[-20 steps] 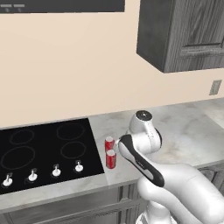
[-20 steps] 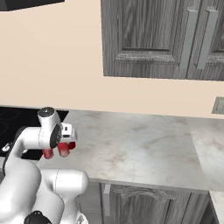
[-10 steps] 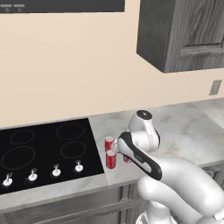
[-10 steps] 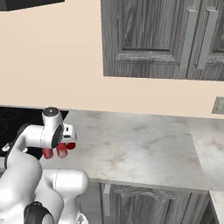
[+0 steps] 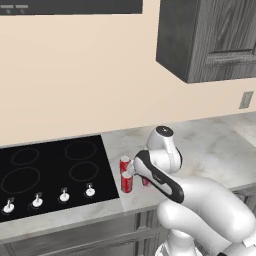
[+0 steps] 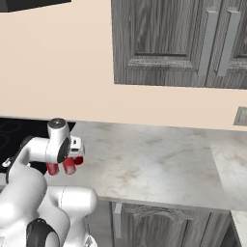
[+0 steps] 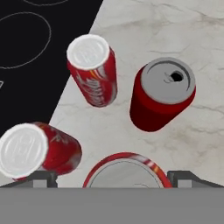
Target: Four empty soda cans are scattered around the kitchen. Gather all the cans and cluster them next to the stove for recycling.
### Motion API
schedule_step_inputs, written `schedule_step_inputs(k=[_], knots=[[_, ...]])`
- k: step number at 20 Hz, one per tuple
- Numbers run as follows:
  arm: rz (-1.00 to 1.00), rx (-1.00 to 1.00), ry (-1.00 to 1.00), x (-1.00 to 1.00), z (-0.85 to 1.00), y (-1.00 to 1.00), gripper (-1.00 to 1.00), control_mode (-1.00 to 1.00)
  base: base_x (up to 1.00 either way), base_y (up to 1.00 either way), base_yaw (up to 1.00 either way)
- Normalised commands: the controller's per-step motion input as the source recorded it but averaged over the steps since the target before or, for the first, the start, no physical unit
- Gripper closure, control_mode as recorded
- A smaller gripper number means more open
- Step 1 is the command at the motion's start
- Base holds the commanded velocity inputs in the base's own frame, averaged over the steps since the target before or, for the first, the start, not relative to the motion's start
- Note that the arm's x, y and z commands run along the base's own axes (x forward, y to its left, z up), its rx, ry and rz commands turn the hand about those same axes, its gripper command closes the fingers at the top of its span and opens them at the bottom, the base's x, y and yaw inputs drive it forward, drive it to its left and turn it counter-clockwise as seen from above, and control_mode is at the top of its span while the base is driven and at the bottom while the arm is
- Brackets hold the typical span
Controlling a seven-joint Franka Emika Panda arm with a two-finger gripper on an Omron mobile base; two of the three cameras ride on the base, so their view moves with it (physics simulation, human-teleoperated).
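Four cans sat clustered on the marble counter (image 7: 183, 131) just beside the stove (image 7: 30, 52). In the hand view, one can (image 7: 127, 170) lay at 6 o'clock, directly between the two dark fingertips (image 7: 41, 179), its silver top cut by the frame's lower edge. A second can (image 7: 164, 94) stood upright at about 1 o'clock from it, pull-tab opening visible. A third can (image 7: 92, 70) stood at 11 o'clock, near the stove's black edge, and a fourth can (image 7: 37, 151) sat at 9 o'clock, its base on the marble, clear of that edge.

The gripper (image 7: 113, 179) straddled the nearest can, jaws spread to either side of it, but whether the pads pressed its wall I cannot tell, since the contact lay below the frame.

From the left base view, two of the cans (image 5: 126, 175) showed at 3 o'clock of the stove (image 5: 50, 175), beside its front right burner, with the arm (image 5: 157, 172) bent over them. From the right base view, red cans (image 6: 67, 165) peeked out under the wrist (image 6: 58, 144), on the counter (image 6: 154, 164) below the dark cabinets (image 6: 178, 43).
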Motion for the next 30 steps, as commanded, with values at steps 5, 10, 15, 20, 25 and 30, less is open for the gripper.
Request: schedule_step_inputs(k=[5, 10, 15, 20, 25, 30], knots=[[0.04, 0.02, -0.14, -0.15, -0.41, -0.13, -1.00, -1.00, 0.00, 0.00, 0.00], [0.04, 0.05, -0.16, -0.14, -0.39, -0.08, -1.00, -1.00, 0.00, 0.00, 0.00], [0.01, 0.01, -0.06, -0.24, 0.34, 0.00, -1.00, -1.00, 0.00, 0.00, 0.00], [0.00, 0.00, 0.00, -0.87, 0.87, 0.00, -1.00, -1.00, 0.00, 0.00, 0.00], [0.00, 0.00, -0.01, -1.00, 1.00, 0.00, -1.00, -1.00, 0.00, 0.00, 0.00], [0.00, 0.00, -0.02, -1.00, 1.00, 0.00, -1.00, -1.00, 0.00, 0.00, 0.00]])
